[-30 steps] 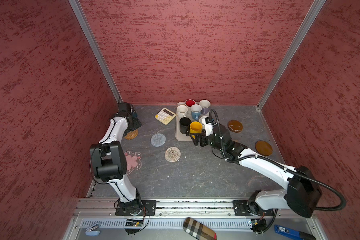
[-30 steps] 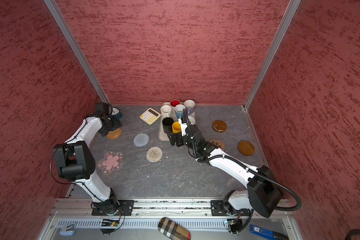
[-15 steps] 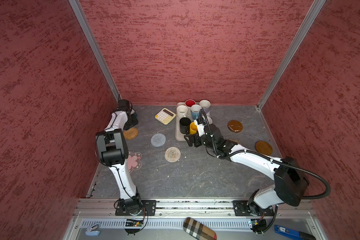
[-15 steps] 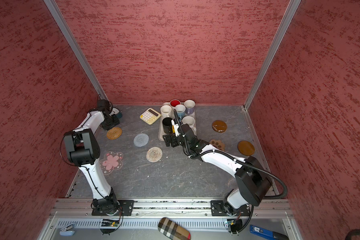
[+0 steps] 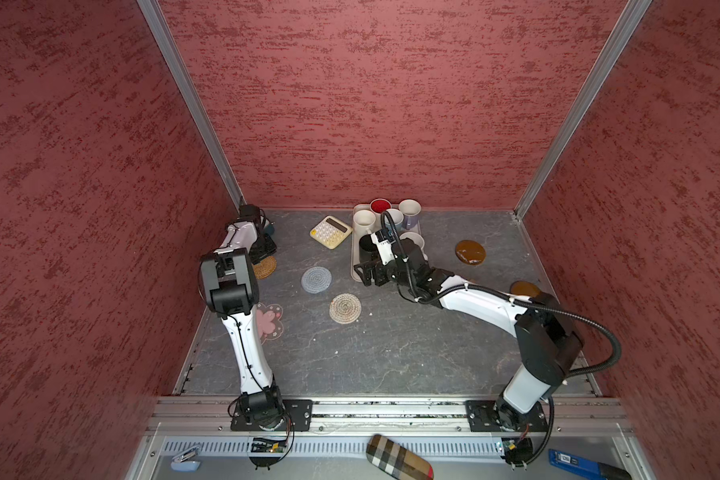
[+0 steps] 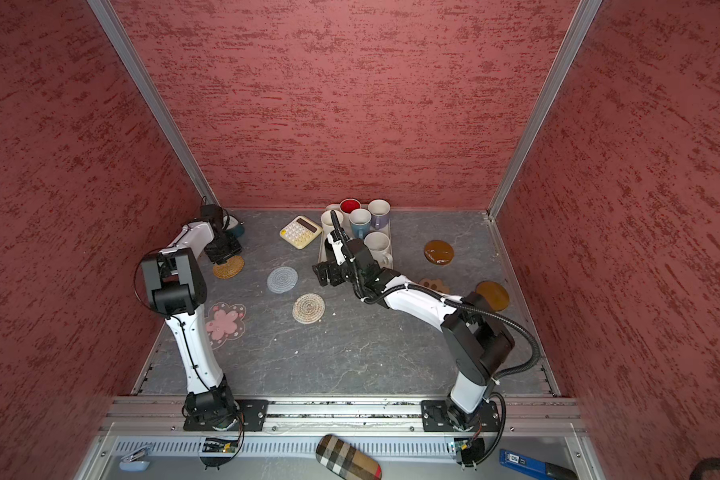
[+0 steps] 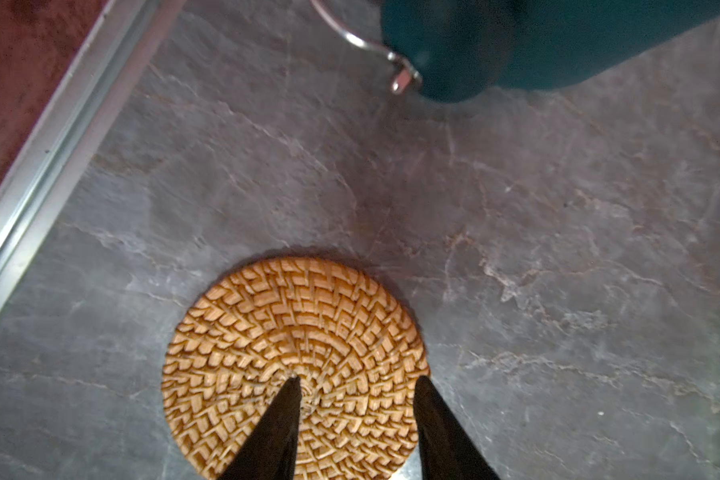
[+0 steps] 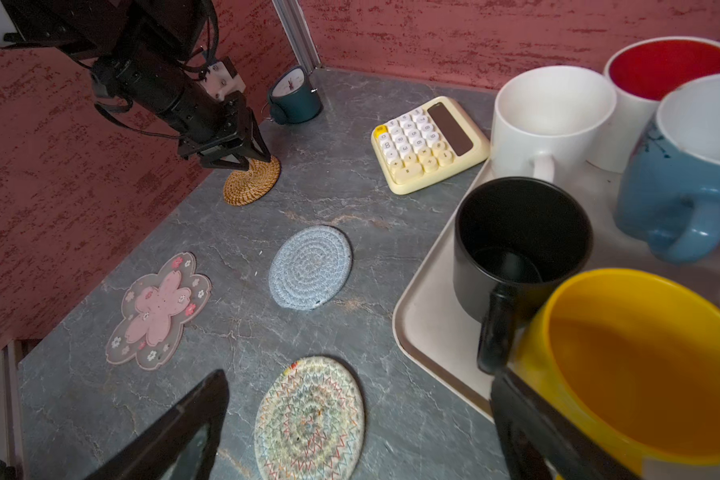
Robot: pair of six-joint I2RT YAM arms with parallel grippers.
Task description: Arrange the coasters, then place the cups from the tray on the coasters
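Observation:
My left gripper (image 7: 356, 380) is part open and closing, low over the woven tan coaster (image 7: 296, 332), which lies on the table by the left wall. One tip is at its centre and the other at its rim. My right gripper (image 8: 362, 374) stands wide open at the tray's (image 8: 429, 328) front corner. One finger (image 8: 528, 424) is against the yellow cup (image 8: 641, 365), the other over the table. Black (image 8: 520, 241), blue (image 8: 682, 187), white (image 8: 549, 124) and red-lined (image 8: 674, 66) cups stand on the tray. Grey (image 5: 316, 279), beige (image 5: 345, 308) and pink flower (image 5: 269, 320) coasters lie mid-table. Two glossy discs (image 6: 438, 252) (image 6: 492, 295) and the paw-print coaster (image 6: 435, 286) lie to the right.
A yellow calculator (image 5: 330, 232) lies just left of the tray. A small teal clock (image 8: 294, 95) stands in the back left corner behind my left gripper. Red walls close in the table on three sides.
My left gripper's jaws have narrowed over the woven coaster. My right gripper has moved left along the tray's front, and its arm now covers the yellow cup in the top views.

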